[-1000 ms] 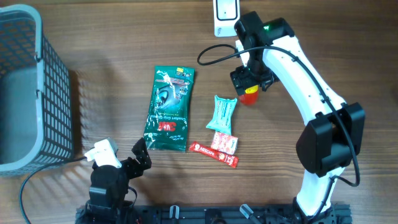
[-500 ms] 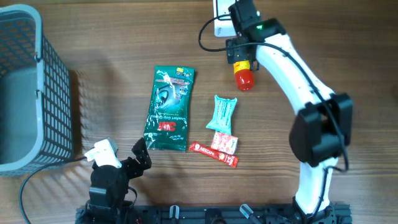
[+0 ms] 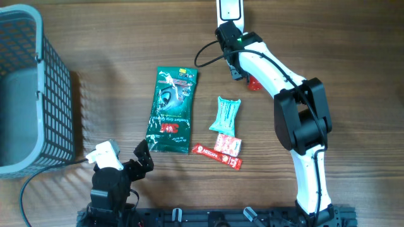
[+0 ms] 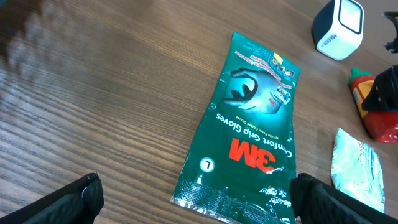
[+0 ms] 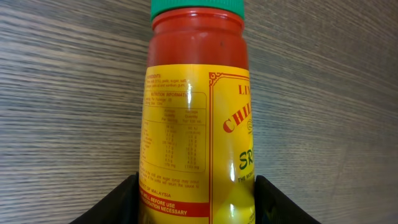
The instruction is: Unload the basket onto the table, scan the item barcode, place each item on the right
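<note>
right end effector clamped on both sides of sauce bottle | bottle near white scanner at far edge of worktop, green cap pointing away from wrist | left end effector fingers wide apart, empty, beside green glove pack

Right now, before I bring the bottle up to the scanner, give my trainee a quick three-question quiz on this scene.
1. Which item sits between the fingers of the right gripper? A: gloves pack. B: sauce bottle. C: mug.
2. True or false: the left gripper is shut on the green gloves pack.
3. What colour is the bottle's cap?
Key: 1 B. 2 False: its jaws stand wide open, and the gloves pack lies free on the table. 3 Green.
</note>
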`<action>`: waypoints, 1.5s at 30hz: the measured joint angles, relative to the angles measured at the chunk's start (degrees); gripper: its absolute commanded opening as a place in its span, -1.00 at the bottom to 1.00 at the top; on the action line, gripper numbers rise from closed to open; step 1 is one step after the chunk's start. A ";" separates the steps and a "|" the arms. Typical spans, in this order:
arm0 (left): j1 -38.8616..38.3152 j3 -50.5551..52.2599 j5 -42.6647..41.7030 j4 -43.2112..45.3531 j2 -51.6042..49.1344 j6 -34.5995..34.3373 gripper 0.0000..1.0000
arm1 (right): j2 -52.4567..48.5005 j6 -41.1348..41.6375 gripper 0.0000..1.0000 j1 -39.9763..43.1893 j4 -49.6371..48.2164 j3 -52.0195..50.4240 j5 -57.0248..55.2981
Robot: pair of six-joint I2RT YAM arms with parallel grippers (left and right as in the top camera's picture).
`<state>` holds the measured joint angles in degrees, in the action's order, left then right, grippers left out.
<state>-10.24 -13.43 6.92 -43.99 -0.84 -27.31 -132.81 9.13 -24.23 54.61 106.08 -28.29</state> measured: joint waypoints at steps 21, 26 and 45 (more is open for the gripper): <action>0.00 0.00 0.00 0.00 0.00 0.00 1.00 | 1.07 -13.33 0.77 13.81 8.31 -3.37 49.24; 0.00 0.00 -0.02 -0.02 0.00 0.00 1.00 | 1.90 -12.20 0.99 13.79 7.76 -3.43 43.17; 0.00 0.00 -0.02 -0.07 0.02 0.00 1.00 | 23.61 -4.87 0.99 -0.50 -7.82 -24.76 11.89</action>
<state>-10.24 -13.43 6.90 -44.05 -0.82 -27.31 -109.21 4.25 -24.73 46.78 81.32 -16.40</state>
